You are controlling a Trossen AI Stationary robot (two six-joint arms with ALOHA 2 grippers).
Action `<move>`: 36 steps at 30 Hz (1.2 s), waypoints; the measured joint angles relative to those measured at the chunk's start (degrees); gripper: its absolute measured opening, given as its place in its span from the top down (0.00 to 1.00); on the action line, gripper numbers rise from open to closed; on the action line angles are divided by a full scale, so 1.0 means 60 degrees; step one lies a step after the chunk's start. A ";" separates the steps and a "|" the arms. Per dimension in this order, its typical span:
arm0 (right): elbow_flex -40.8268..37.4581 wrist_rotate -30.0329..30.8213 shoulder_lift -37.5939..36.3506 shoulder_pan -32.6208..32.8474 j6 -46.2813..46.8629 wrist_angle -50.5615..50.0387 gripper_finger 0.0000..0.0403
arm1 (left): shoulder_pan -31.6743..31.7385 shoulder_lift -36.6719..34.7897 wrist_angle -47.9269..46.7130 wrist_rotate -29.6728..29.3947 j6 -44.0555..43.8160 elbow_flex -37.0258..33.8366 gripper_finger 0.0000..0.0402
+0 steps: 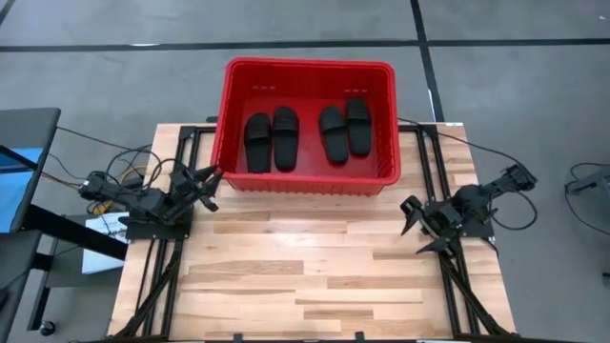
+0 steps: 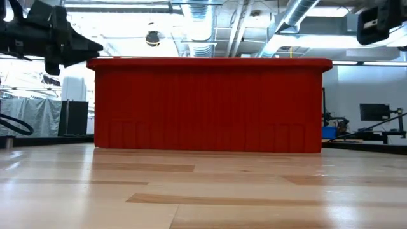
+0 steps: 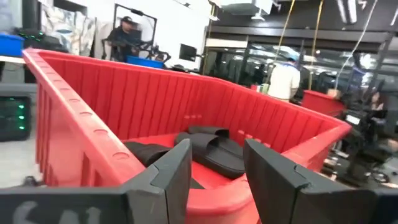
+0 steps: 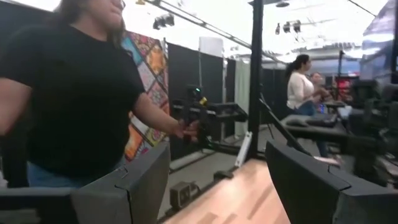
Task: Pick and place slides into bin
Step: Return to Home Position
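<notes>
Left gripper [image 1: 213,187] hangs just beside the near left corner of the bin with its fingers partly open and nothing between them; whether a fingertip touches the rim I cannot tell; the right gripper [image 1: 412,227] sits over the table's right edge, well apart from the bin, its jaws wider open and holding nothing.

Beneath both lies the pale wooden plank tabletop [image 1: 315,272]; at its far edge stands the large rectangular red plastic bin [image 1: 310,64] with ribbed walls and a thick rim; inside it rest all four black open-toe slides [image 1: 258,143], soles down on the red floor; one pair lies side by side towards the left, the other pair [image 1: 345,130] side by side towards the right, with a strip of bare floor between the pairs.

From table height the bin's near wall [image 2: 210,105] hides the slides completely; only the dark tips of the left arm [image 2: 54,35] and a corner of the right arm [image 2: 381,22] show above the rim line.

Past the left gripper's own fingers [image 3: 171,180] the bin's interior [image 3: 81,112] shows with two slides [image 3: 214,149] partly cut off by the rim and fingers; the right wrist view looks off the table past its open gripper [image 4: 217,180] at a person in a black shirt [image 4: 74,99].
</notes>
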 joint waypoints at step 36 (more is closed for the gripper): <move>-0.0006 0.0440 0.0004 -0.0537 0.1332 -0.1906 0.35 | 0.0011 0.0025 -0.0239 0.0406 0.4206 -0.0042 0.65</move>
